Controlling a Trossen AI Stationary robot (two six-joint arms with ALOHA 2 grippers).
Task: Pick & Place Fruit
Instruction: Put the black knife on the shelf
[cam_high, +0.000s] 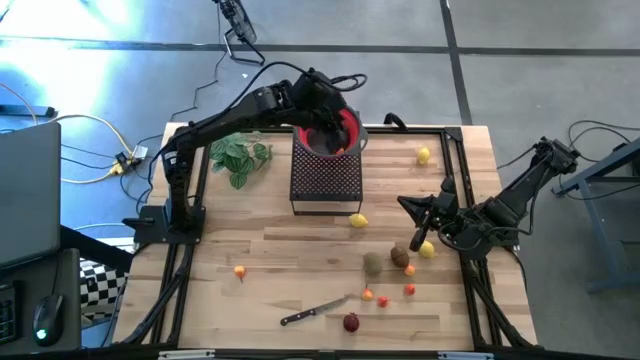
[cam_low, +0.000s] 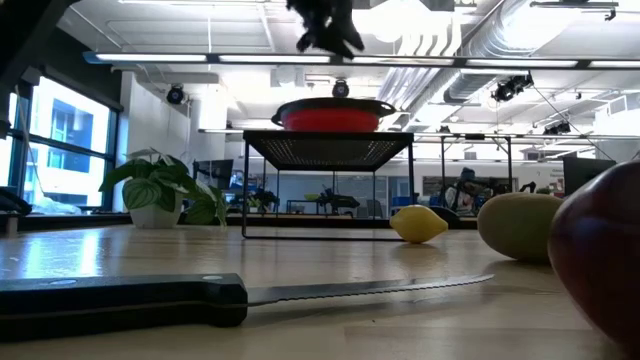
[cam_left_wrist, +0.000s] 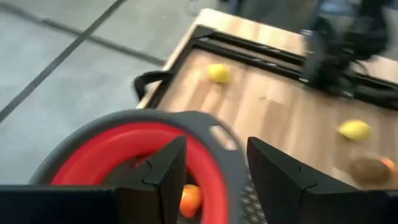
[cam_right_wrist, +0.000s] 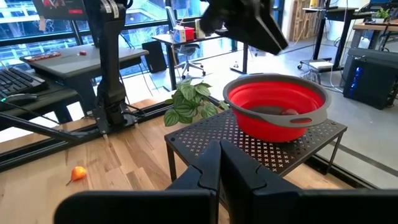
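A red bowl (cam_high: 335, 133) with a grey rim sits on a black mesh stand (cam_high: 325, 178). My left gripper (cam_left_wrist: 214, 177) hovers open just above the bowl, touching nothing; a small orange fruit (cam_left_wrist: 189, 199) lies inside, below its fingers. In the low view my left gripper (cam_low: 325, 25) hangs clear over the bowl (cam_low: 340, 115). Fruit lies on the table: lemons (cam_high: 358, 220) (cam_high: 424, 155) (cam_high: 427, 248), a brown oval (cam_high: 400, 255), an olive-green oval (cam_high: 373, 262), a dark red ball (cam_high: 350, 322), tiny red and orange ones (cam_high: 383, 298) and an orange one (cam_high: 240, 270). My right gripper (cam_right_wrist: 219, 168) waits shut at the table's right.
A black-handled knife (cam_high: 315, 311) lies near the table's near edge, beside the dark red ball. A green leafy sprig (cam_high: 240, 155) rests left of the stand. A black frame (cam_high: 465, 180) runs along the table's sides. Bare wood (cam_high: 260, 240) shows between the stand and the knife.
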